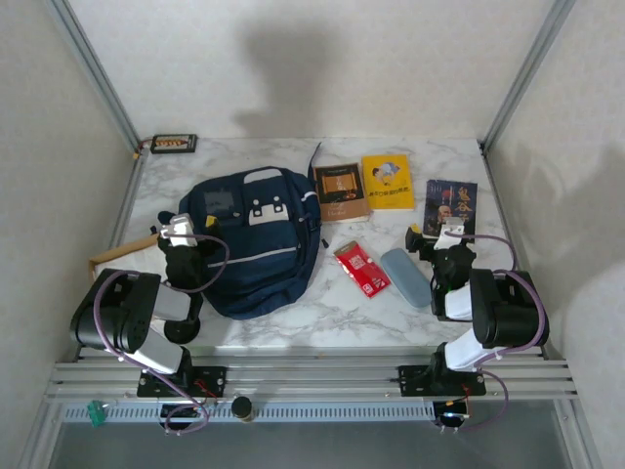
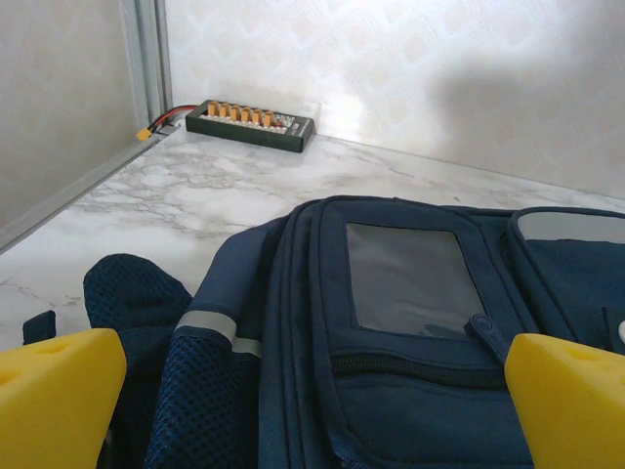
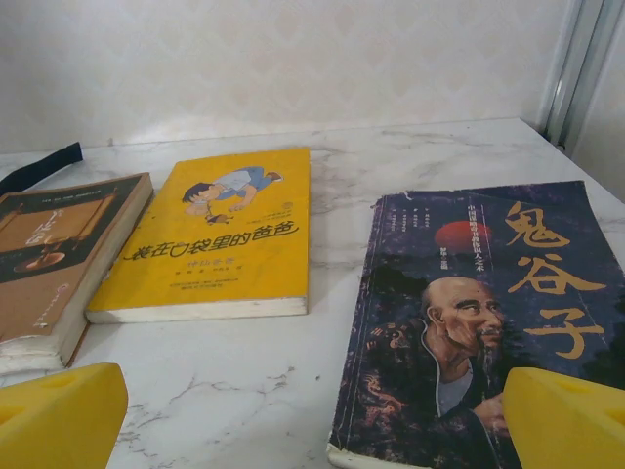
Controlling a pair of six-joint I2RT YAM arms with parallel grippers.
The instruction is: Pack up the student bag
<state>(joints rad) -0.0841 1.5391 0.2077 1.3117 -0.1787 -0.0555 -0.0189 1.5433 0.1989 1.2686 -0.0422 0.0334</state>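
Seen from above, the large navy-blue fabric backpack (image 1: 254, 244) is lying flat on the white marble table (image 1: 293, 327), left of centre. Bare marble is running along its near edge and behind it up to the back wall. Its zips are looking closed, so I cannot tell what is inside.

To the backpack's right, 3 books are lying flat. A brown-covered book (image 1: 341, 192) is just beside its top corner, then a yellow paperback (image 1: 388, 181), then a dark purple paperback (image 1: 451, 207) farthest off. A flat red packet (image 1: 362, 269) and a closed grey-blue oblong case (image 1: 405, 277) are lying right of its lower half, with open marble around them. The left gripper (image 1: 181, 233) is sitting at the backpack's left edge. The right gripper (image 1: 435, 236) is well to its right, by the dark book.

In the left wrist view, the left gripper (image 2: 312, 401) is standing wide apart over the backpack (image 2: 244, 293). A black board with orange connectors (image 2: 251, 122) is lying well behind it, in the corner.

In the right wrist view, the right gripper (image 3: 312, 415) is gaping wide above bare marble, between the yellow paperback (image 3: 220, 234) and the dark purple paperback (image 3: 488, 313).
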